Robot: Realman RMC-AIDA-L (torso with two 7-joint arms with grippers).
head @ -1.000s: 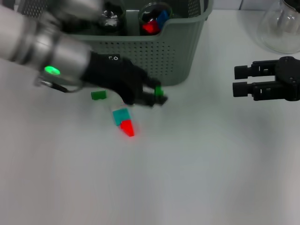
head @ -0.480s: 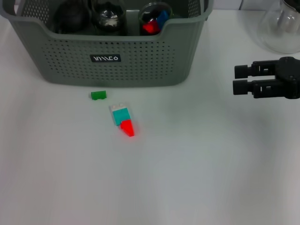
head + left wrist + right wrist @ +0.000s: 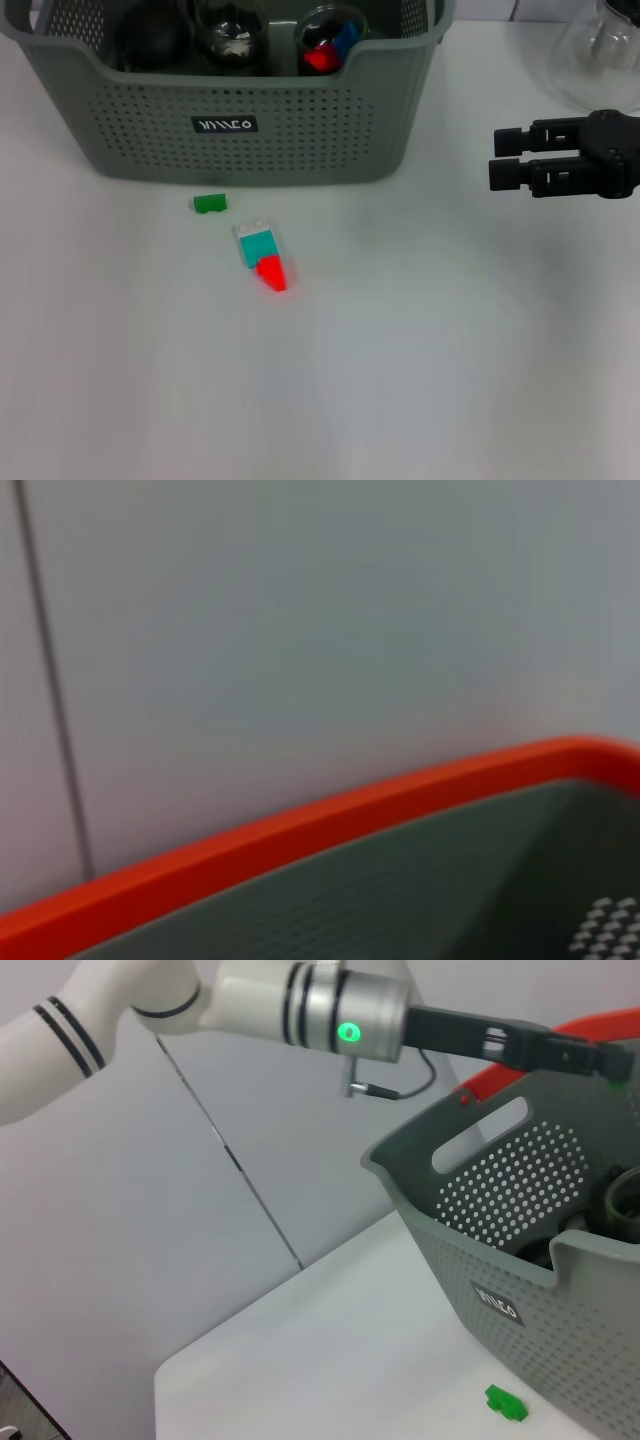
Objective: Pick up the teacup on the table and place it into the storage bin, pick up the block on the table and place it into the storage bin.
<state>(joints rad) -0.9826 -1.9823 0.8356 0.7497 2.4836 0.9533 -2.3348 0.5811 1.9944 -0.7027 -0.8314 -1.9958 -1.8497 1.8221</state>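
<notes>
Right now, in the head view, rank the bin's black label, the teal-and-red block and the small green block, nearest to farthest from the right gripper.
From the right gripper, at the table's right side:
1. Teal-and-red block, on the table in front of the storage bin.
2. Black label, on the bin's front wall.
3. Small green block, farthest left, near the bin's base.

grey-green storage bin (image 3: 300,130), green block (image 3: 210,203) before it

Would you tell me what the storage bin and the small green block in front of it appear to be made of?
The storage bin looks like matte moulded plastic, judging by its perforated walls and rounded corners. The green block looks like plastic too, evenly coloured.
</notes>
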